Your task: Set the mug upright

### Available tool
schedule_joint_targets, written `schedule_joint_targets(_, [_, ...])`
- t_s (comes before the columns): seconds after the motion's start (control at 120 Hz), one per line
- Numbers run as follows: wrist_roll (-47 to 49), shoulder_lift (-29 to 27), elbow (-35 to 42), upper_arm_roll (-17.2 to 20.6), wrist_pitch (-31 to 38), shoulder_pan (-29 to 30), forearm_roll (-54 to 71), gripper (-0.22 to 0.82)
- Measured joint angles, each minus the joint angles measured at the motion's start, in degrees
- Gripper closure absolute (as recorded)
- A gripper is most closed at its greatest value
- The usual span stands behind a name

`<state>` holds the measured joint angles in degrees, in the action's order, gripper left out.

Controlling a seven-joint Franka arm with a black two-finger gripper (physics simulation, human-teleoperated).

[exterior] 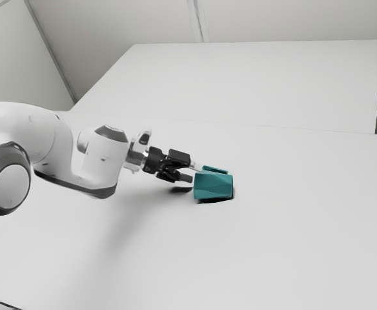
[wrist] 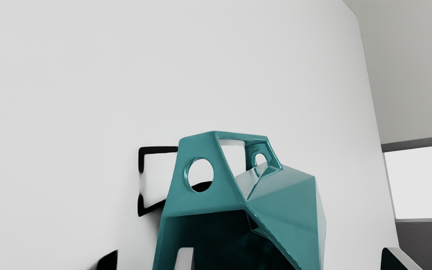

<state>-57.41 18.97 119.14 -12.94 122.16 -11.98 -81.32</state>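
Note:
The teal faceted mug [exterior: 213,186] lies on its side on the white table, its handle along the side farther from the exterior camera. My gripper [exterior: 192,172] is low beside the mug's end that faces the arm. In the wrist view the mug [wrist: 285,204] turns its dark open mouth toward my hand, and the handle with round holes stands out from its body. My gripper [wrist: 290,258] is open, its fingers wide apart. One fingertip [wrist: 185,259] overlaps the mouth; whether it is inside is unclear. The other is off past the mug's outer wall.
The white table [exterior: 292,226] extends around the mug. Behind it in the exterior view stands a large pale panel [exterior: 253,84]. Dark shadows lie on the tabletop beside the mug and below my hand.

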Motion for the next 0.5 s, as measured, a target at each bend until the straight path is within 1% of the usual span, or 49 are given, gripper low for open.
schedule_joint_targets(0.225, [-2.1, 1.8, -1.2, 1.5, -0.9, 0.0, -2.4, 0.08])
schedule_joint_targets(0.308, [-2.7, 2.1, -1.6, 1.9, -1.0, 0.2, -2.9, 0.10])
schedule_joint_targets(0.392, [-3.2, 2.3, -1.7, 2.2, -1.1, 0.5, -3.4, 0.18])
schedule_joint_targets(0.5, [-3.7, 2.5, -1.8, 2.8, -1.2, 0.7, -4.0, 0.36])
